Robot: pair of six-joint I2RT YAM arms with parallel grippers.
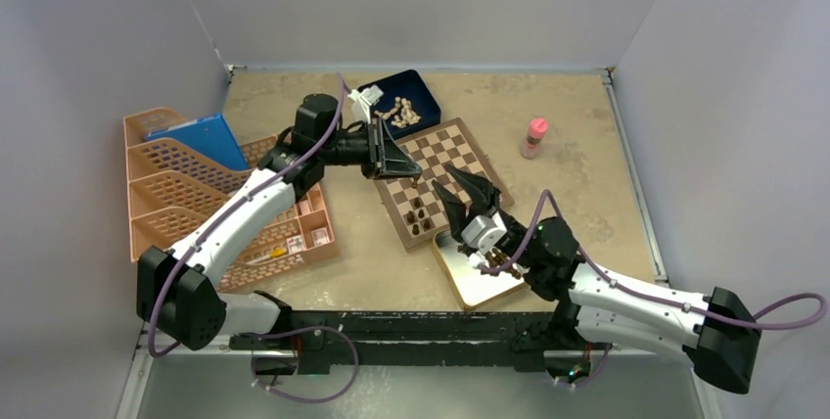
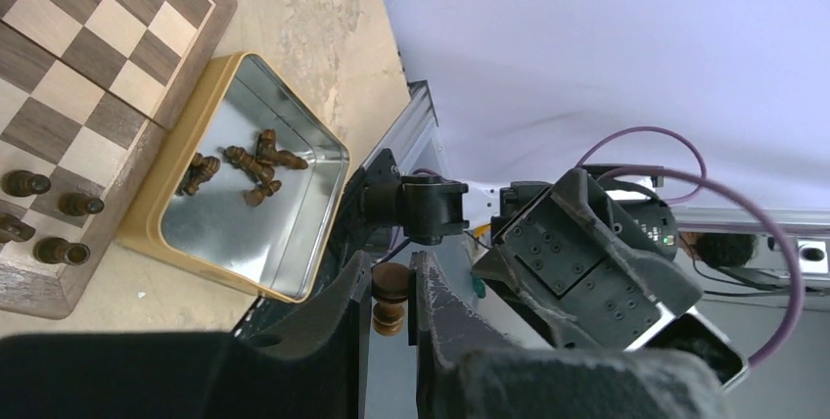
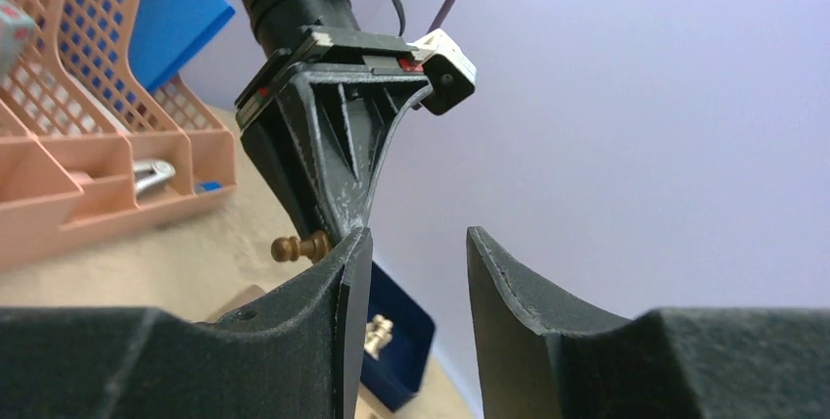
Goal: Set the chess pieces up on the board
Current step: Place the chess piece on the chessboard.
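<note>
Board: flat wooden square, tan and dark brown checks, plain tan border; centre of the top view, set diagonal.
Left gripper: matte black fingers clenched on the held piece, over the board's left half.
Held piece: turned dark brown wood, a little glossy; in the right wrist view its long axis lies level, round knob toward frame left.
Right gripper: jaws apart, nothing between them.
Pieces: four stand upright at the board's edge, lower left of the left wrist view.
Tin: shiny metal, square, rounded corners, yellowish rim; just beside the board, several dark pieces lying inside.
Blue box: holds cream pieces.
Trays: peach plastic lattice, left.
</note>
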